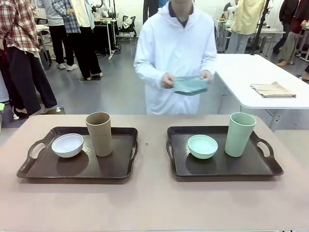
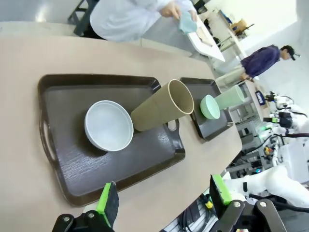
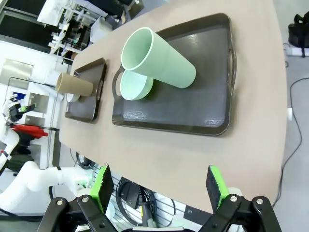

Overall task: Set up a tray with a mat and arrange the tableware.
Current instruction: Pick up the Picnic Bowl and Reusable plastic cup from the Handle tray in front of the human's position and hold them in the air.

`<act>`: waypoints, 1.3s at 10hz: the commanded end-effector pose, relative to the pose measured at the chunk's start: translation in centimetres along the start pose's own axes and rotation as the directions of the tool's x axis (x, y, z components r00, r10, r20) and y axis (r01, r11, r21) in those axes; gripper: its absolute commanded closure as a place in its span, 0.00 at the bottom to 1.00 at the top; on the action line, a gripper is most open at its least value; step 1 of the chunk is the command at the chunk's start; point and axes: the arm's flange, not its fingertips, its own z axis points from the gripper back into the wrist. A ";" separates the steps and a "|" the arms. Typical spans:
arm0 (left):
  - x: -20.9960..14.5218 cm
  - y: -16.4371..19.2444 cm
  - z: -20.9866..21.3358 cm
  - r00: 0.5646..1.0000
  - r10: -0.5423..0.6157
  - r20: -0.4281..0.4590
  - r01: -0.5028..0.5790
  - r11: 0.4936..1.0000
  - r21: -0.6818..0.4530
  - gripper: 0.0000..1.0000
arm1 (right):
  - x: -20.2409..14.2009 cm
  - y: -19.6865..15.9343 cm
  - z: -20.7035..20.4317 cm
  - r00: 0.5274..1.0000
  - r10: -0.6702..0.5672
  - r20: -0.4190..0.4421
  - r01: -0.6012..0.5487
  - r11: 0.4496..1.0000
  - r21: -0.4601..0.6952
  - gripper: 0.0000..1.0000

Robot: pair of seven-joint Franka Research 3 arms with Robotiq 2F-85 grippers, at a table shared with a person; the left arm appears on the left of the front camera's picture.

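In the left wrist view the left claw (image 2: 164, 195) rises from the bottom edge. Its two green-padded fingers (image 2: 108, 200) are set wide apart with nothing between them. Above it in the frame, on the pale tan table (image 2: 29, 58), lies a dark brown wood-grain tray (image 2: 72, 164) with cut-out handles. The tray's near rim runs just above the fingertips in the picture, and the claw touches neither the tray nor the tableware. On this tray a small matte white bowl (image 2: 109, 125) sits left of centre, and a tall, handleless, matte tan-brown cup (image 2: 161, 112) stands upright just beside it on the right.

In the right wrist view the right claw (image 3: 158, 186) sits at the bottom edge, its fingers likewise spread wide and empty. A second dark brown tray (image 3: 203, 111) lies across the upper middle of that frame, clear of the fingers. On it a tall handleless mint green cup (image 3: 159, 58) stands upright, with a small matte mint green bowl (image 3: 136, 86) just beside it toward the left.

In the front view the two trays lie side by side, apart — the white bowl and tan-brown cup at lower left, the mint pair at lower right. At top centre a person in a white hooded coat (image 1: 176, 48) stands at the far side, holding a folded teal cloth (image 1: 190, 85) in both hands (image 1: 168, 81), clear of the table. At the right edge, a folded tan cloth (image 1: 273, 90) lies on a white table (image 1: 241, 72).
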 end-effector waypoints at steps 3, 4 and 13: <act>-0.1 -0.1 0.7 1.000 -0.029 0.010 0.029 1.000 -0.005 0.00 | -0.1 0.2 0.4 1.000 0.014 0.005 -0.014 1.000 0.004 0.00; -0.1 -0.1 0.7 1.000 -0.029 0.010 0.029 1.000 -0.005 0.00 | -0.1 0.2 0.4 1.000 0.014 0.005 -0.014 1.000 0.004 0.00; -0.1 -0.1 0.7 1.000 -0.029 0.010 0.029 1.000 -0.005 0.00 | -0.1 0.2 0.4 1.000 0.014 0.005 -0.014 1.000 0.004 0.00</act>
